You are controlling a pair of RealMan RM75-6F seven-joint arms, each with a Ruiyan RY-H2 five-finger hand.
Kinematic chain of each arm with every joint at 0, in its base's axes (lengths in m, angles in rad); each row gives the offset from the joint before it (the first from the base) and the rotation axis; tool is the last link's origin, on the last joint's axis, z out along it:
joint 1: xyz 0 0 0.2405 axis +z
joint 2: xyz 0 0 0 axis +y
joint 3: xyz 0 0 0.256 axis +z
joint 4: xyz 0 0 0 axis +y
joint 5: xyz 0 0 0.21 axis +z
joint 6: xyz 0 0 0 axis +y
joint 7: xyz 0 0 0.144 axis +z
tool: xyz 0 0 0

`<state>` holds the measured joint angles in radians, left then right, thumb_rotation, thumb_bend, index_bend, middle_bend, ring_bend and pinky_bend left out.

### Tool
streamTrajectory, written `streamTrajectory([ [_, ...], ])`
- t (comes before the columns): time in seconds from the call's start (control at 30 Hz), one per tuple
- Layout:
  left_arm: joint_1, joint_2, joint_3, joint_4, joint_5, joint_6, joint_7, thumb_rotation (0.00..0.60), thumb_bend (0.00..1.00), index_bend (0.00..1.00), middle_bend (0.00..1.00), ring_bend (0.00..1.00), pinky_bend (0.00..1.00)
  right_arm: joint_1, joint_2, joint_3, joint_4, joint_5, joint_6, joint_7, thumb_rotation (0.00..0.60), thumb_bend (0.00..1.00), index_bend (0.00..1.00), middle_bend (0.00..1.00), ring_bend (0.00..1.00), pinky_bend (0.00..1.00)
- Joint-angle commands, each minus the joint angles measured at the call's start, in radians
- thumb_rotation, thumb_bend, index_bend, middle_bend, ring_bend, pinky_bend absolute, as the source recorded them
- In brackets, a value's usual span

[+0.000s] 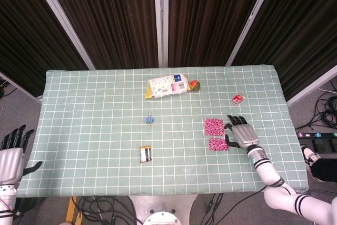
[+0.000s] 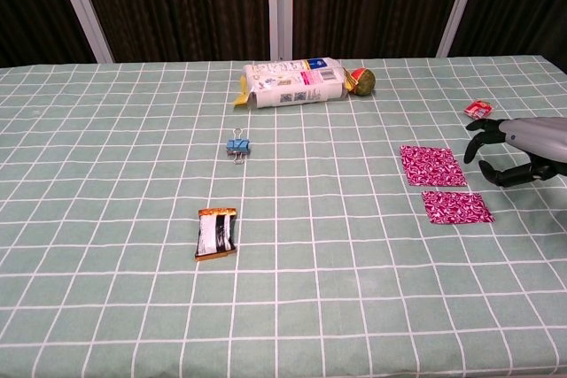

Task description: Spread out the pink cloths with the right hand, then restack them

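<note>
Two pink patterned cloths lie flat and apart on the green checked tablecloth: a squarer one [image 1: 214, 126] [image 2: 431, 165] further back and a narrower one [image 1: 218, 144] [image 2: 455, 206] just in front of it. My right hand [image 1: 240, 132] [image 2: 518, 142] hovers to the right of both, fingers spread, holding nothing and touching neither cloth. My left hand [image 1: 10, 153] hangs off the table's left edge, fingers apart and empty; the chest view does not show it.
A white snack bag [image 1: 167, 86] [image 2: 292, 82] and a small round fruit [image 1: 194, 85] lie at the back. A blue binder clip [image 1: 150, 120] [image 2: 236, 147], a dark wrapped bar [image 1: 146, 154] [image 2: 216, 232] and a red sweet [image 1: 238, 98] [image 2: 477, 110] are scattered about.
</note>
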<state>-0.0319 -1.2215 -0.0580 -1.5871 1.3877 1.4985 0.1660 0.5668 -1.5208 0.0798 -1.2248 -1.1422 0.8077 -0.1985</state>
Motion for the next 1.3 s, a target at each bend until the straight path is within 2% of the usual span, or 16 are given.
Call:
streamTrajectory([
  [0.03,-0.001,0.000,0.000,0.000,-0.001,-0.002,-0.001,0.600,0.02,0.19,0.14,0.07,0.12,0.007,-0.017,0.006,0.029,0.023,-0.024,0.000,0.260,0.55,0.29,0.00,0.00,0.00],
  [0.53,0.001,-0.002,0.000,0.003,-0.007,-0.004,0.002,0.600,0.02,0.19,0.14,0.07,0.12,0.034,-0.066,0.008,0.073,0.017,-0.053,-0.003,0.255,0.55,0.29,0.00,0.00,0.00],
  [1.03,0.007,-0.008,0.002,0.020,-0.008,-0.002,-0.015,0.600,0.02,0.19,0.14,0.07,0.12,0.096,-0.138,0.018,0.024,0.005,-0.056,-0.085,0.248,0.54,0.27,0.00,0.00,0.00],
  [1.3,0.006,-0.008,0.001,0.024,-0.005,-0.003,-0.021,0.600,0.02,0.19,0.14,0.07,0.12,0.077,-0.094,0.018,-0.025,0.003,-0.012,-0.076,0.250,0.54,0.27,0.00,0.00,0.00],
])
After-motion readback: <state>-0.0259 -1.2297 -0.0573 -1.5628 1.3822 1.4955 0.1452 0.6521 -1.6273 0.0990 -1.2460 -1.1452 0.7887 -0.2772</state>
